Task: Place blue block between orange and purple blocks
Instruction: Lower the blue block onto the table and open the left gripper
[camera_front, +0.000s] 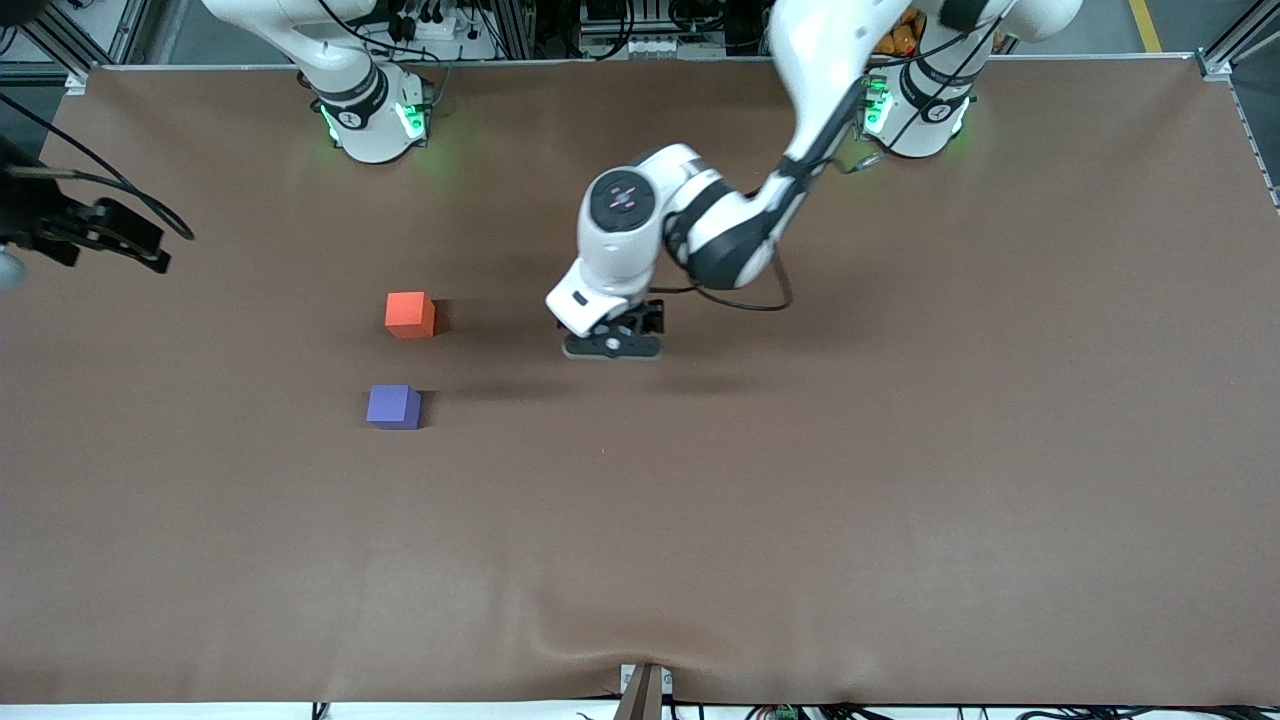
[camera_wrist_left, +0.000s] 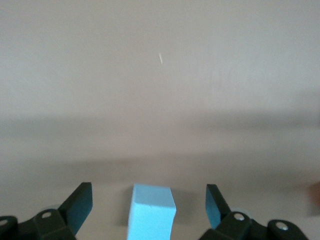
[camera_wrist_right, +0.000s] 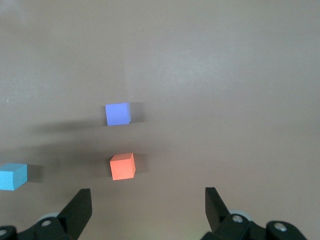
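A strip of bare brown table cover (camera_front: 700, 520) is lying between the orange-red matte cube (camera_front: 410, 314) and the violet-purple matte cube (camera_front: 393, 407), the 2 standing apart. The left gripper (camera_front: 613, 345) is hovering toward the middle, its open fingers (camera_wrist_left: 80, 206) well above the light sky-blue matte cube (camera_wrist_left: 151, 212). The right gripper (camera_wrist_right: 148, 210) is waiting above the cubes, fingers spread.

Robotics laboratory. Two white arm bases (camera_front: 372, 115) with green status lights are bolted along the top of the frame on a worktop (camera_front: 900, 450) covered in plain brown sheeting. Aluminium framing (camera_front: 120, 35), cabling and a power strip (camera_front: 440, 25) line the upper edge.
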